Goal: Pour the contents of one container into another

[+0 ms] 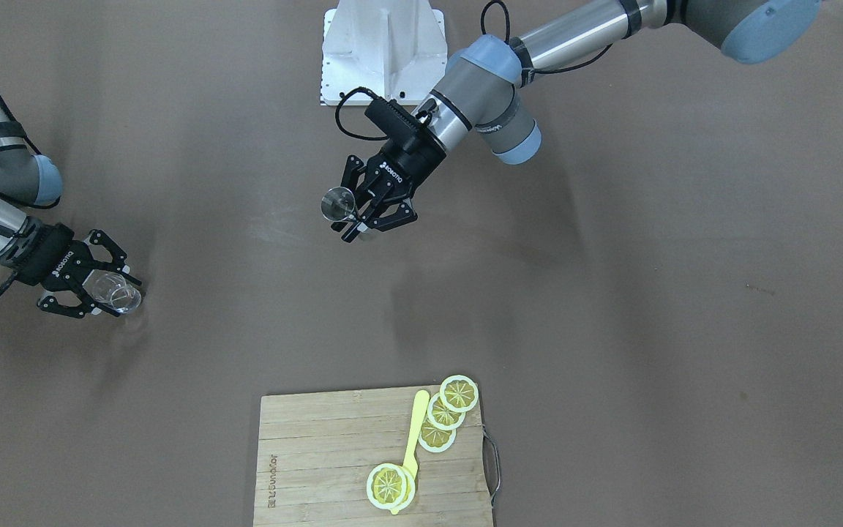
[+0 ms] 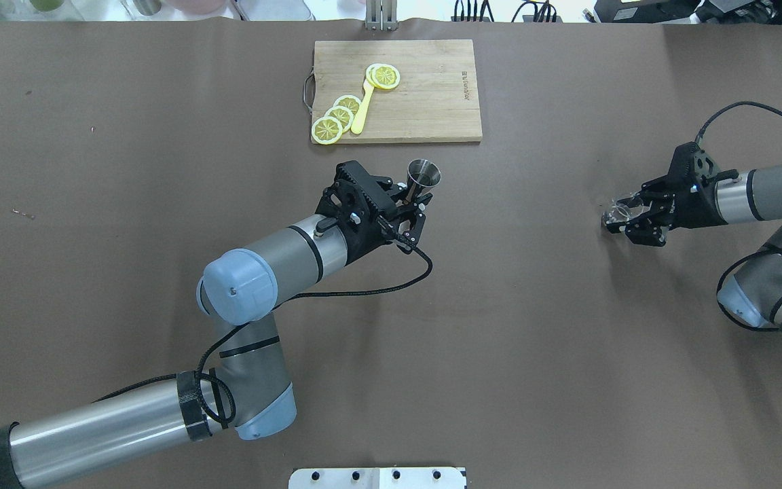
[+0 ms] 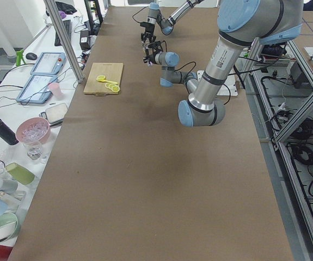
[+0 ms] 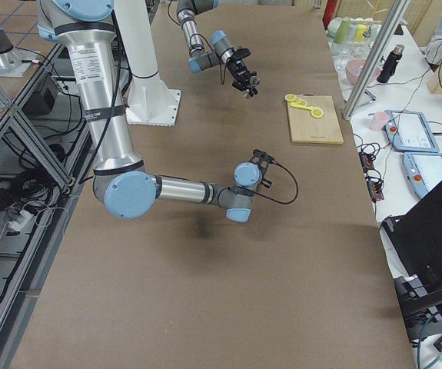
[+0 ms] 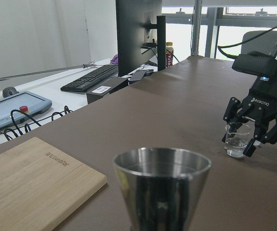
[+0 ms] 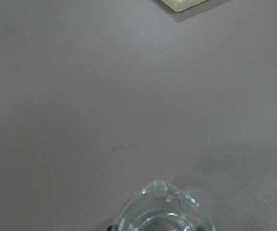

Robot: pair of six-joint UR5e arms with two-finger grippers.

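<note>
The left gripper [image 2: 417, 201] is clamping a small conical steel jigger [image 2: 424, 175] upright above the table's middle — well apart from the clear glass tumbler [image 2: 619, 210], which the right gripper [image 2: 618, 217] is closing around at far right. I think it is needing a level approach first — then a slow tilt.

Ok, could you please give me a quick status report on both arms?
Left tool shut on steel jigger, upright, raised. Right tool closing on clear glass, well apart. Nothing stands between them.
</note>
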